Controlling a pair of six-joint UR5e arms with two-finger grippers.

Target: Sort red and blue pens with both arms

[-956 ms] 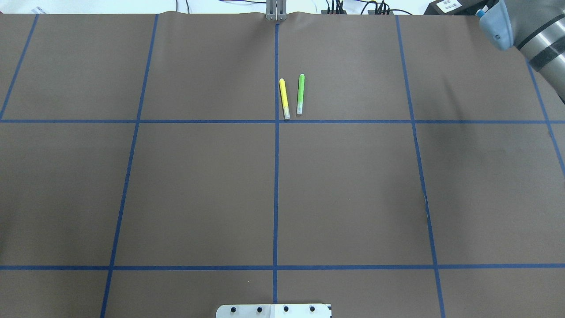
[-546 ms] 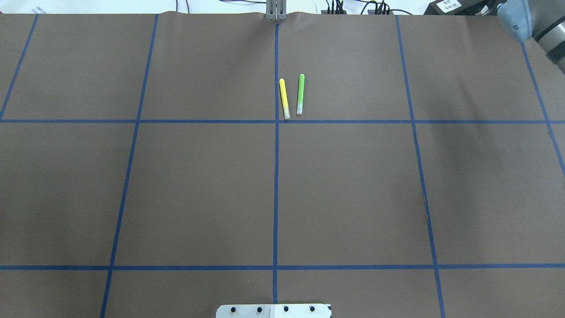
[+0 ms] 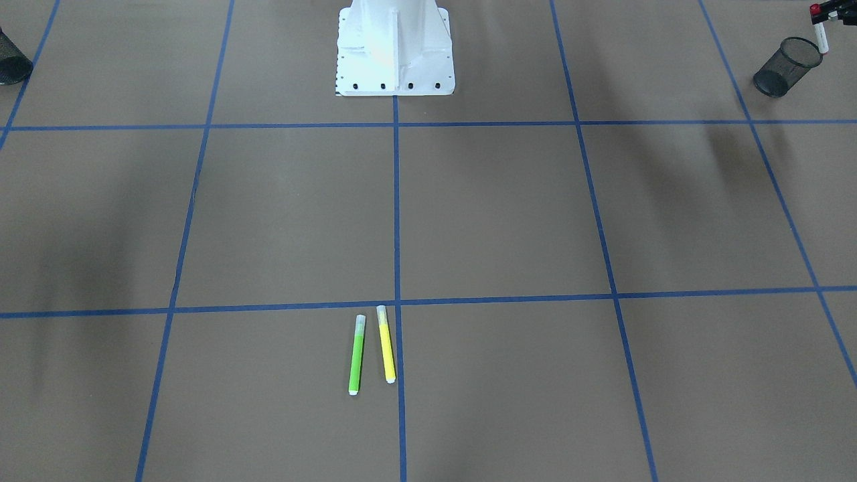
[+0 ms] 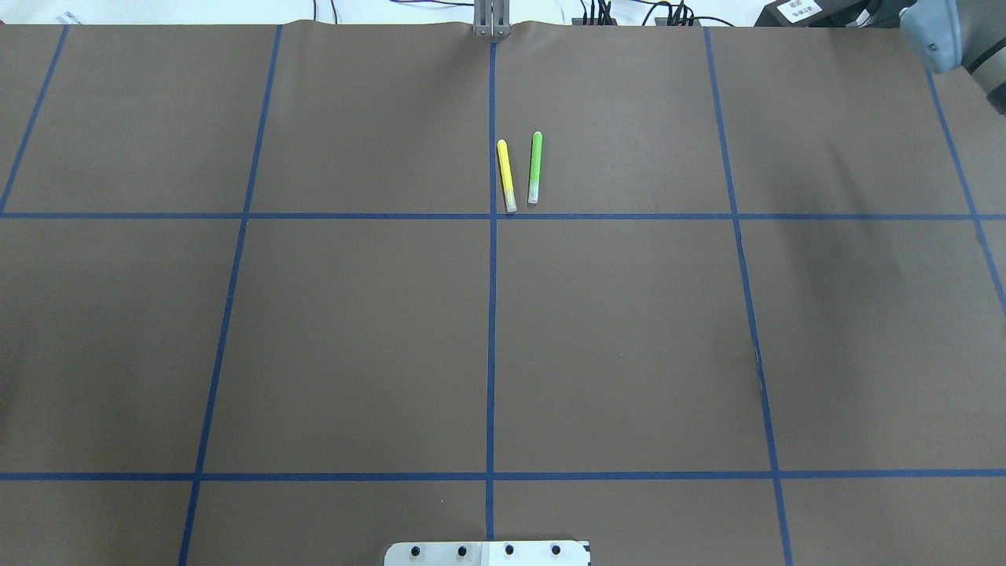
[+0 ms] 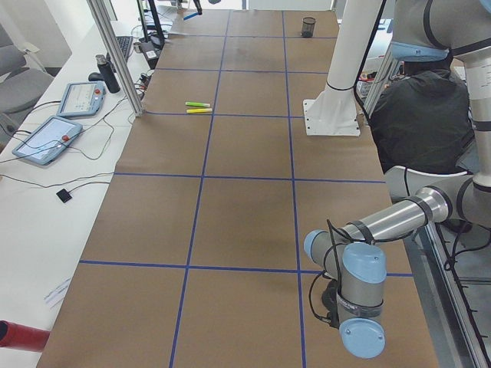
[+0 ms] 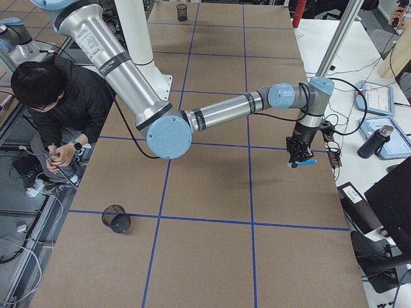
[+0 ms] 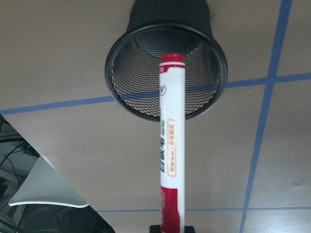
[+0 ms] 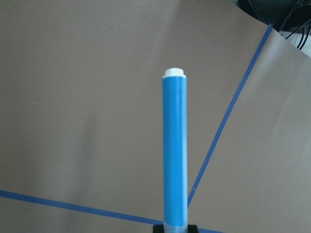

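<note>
My left gripper (image 7: 171, 228) is shut on the red pen (image 7: 170, 145), a white barrel with red ends. Its tip points into the mouth of a black mesh cup (image 7: 121, 63) just below it. In the front-facing view the red pen (image 3: 821, 39) hangs at the top right, over that cup's (image 3: 785, 67) rim. My right gripper (image 8: 175, 228) is shut on the blue pen (image 8: 175, 145), held above bare brown paper. In the exterior right view the right gripper (image 6: 298, 154) hangs near the table's right edge with the blue pen (image 6: 307, 163) sticking out sideways.
A yellow marker (image 4: 507, 174) and a green marker (image 4: 534, 167) lie side by side near the centre line. A second mesh cup (image 6: 116, 219) stands at the right arm's end of the table. The white pedestal (image 3: 394, 47) and a seated person (image 6: 61, 96) are behind the table.
In the overhead view the right arm's elbow has drawn back toward the upper right corner and now barely shows. The markers on the table have not moved.
</note>
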